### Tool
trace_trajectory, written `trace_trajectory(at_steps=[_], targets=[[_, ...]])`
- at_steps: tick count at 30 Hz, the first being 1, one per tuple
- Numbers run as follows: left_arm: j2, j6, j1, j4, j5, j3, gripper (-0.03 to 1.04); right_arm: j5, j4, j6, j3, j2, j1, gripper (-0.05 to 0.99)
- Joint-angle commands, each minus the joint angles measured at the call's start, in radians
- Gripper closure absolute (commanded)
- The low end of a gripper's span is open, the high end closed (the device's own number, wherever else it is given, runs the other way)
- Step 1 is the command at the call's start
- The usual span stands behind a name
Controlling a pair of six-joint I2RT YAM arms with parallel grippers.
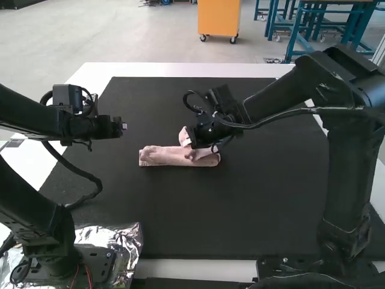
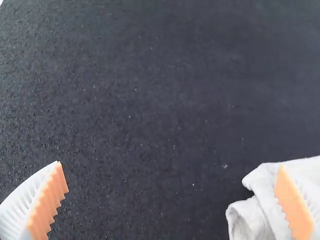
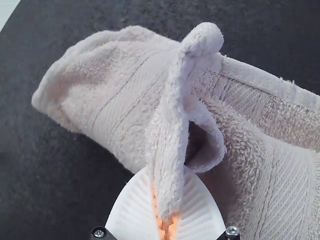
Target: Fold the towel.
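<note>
The pink towel [image 1: 168,156] lies as a narrow folded strip on the black mat, one part raised near its right end. Over that end is my right gripper [image 1: 209,143]. In the right wrist view, its fingers pinch an upright fold of the towel [image 3: 125,95], with the right gripper [image 3: 166,220] shut on it. My left gripper [image 1: 123,126] hangs above the mat, left of the towel. Seen from its own wrist, the left gripper [image 2: 172,200] is wide open with nothing between its fingers; a towel corner [image 2: 255,215] shows beyond one finger.
The black mat [image 1: 234,205] covers most of the white table [image 1: 180,70]. Crumpled foil [image 1: 123,241] lies by the left arm's base. A cable loops down from the left arm over the mat's left side.
</note>
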Motion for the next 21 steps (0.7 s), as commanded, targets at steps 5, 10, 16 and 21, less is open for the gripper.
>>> trace_trajectory(at_steps=[5, 10, 16, 21], targets=[[-0.035, 0.021, 0.041, 0.035, -0.011, -0.031, 0.04, 0.007, 0.006, 0.017, 0.142, 0.108, 0.075, 0.96], [-0.035, 0.041, 0.074, 0.051, -0.011, -0.050, 0.04, 0.007, 0.005, 0.016, 0.226, 0.183, 0.100, 0.96], [-0.035, 0.053, 0.094, 0.061, -0.009, -0.058, 0.04, 0.007, -0.003, 0.017, 0.323, 0.252, 0.133, 0.96], [-0.035, 0.051, 0.094, 0.072, -0.008, -0.058, 0.04, -0.002, -0.037, 0.022, 0.399, 0.292, 0.170, 0.95]])
